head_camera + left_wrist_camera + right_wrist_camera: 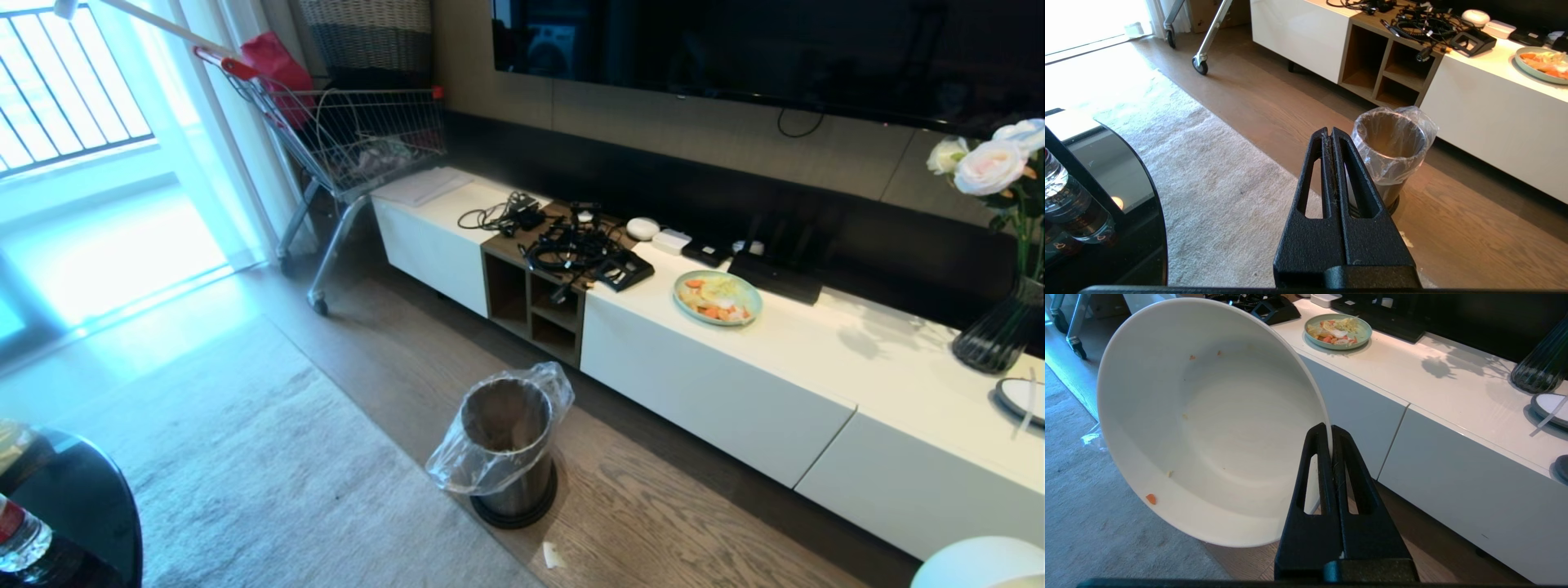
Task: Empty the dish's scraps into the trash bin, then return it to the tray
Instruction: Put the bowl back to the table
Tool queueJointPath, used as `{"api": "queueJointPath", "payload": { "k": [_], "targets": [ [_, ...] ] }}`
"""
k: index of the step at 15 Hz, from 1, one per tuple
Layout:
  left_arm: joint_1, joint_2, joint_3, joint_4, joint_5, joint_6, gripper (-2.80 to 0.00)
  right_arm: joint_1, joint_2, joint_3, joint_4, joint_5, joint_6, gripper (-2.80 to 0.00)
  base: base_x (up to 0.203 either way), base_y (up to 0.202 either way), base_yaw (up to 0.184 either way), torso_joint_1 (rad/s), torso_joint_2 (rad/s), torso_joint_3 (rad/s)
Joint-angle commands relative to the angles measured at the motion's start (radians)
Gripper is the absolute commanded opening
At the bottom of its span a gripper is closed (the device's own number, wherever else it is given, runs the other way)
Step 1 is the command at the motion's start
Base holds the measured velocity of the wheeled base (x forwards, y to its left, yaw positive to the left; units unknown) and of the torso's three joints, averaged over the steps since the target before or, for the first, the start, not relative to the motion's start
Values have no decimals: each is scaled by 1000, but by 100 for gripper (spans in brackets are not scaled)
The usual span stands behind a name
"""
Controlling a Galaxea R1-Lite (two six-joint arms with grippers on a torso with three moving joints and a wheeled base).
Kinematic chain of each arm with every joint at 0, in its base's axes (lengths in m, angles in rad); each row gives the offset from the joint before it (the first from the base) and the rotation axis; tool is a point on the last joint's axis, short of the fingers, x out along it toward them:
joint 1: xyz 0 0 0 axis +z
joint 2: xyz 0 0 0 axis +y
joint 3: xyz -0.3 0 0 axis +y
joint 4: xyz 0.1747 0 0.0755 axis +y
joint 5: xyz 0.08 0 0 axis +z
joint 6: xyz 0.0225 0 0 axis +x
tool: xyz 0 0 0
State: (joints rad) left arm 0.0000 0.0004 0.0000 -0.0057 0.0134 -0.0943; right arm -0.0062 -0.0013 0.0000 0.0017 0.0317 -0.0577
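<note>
Dish (1208, 416) pinched in right gripper (1329, 430), head view shows only rim

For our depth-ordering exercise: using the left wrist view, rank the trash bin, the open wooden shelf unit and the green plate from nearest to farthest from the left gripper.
1. Trash bin, on the floor just beyond the left gripper.
2. Wooden shelf unit, behind the bin.
3. Green plate, on the white cabinet top, farthest.

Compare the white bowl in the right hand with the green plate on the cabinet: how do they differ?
The white bowl is deep-sided; the green plate is shallow and flat. The bowl is tipped on edge, its rim clamped by the right hand; the plate lies level on the white cabinet. The bowl holds only a few stuck crumbs; the plate carries a pile of scraps. Both are round and glossy.
</note>
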Motion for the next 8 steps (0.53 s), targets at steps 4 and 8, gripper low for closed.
{"api": "queueJointPath", "payload": {
  "k": [4, 8],
  "targets": [
    [0, 0, 0, 0, 0, -1, -280, 0, 1, 0, 0, 1, -1, -280, 0, 0, 0, 0, 0, 0],
    [0, 0, 0, -2, 0, -1, -280, 0, 1, 0, 0, 1, -1, -280, 0, 0, 0, 0, 0, 0]
  ]
}}
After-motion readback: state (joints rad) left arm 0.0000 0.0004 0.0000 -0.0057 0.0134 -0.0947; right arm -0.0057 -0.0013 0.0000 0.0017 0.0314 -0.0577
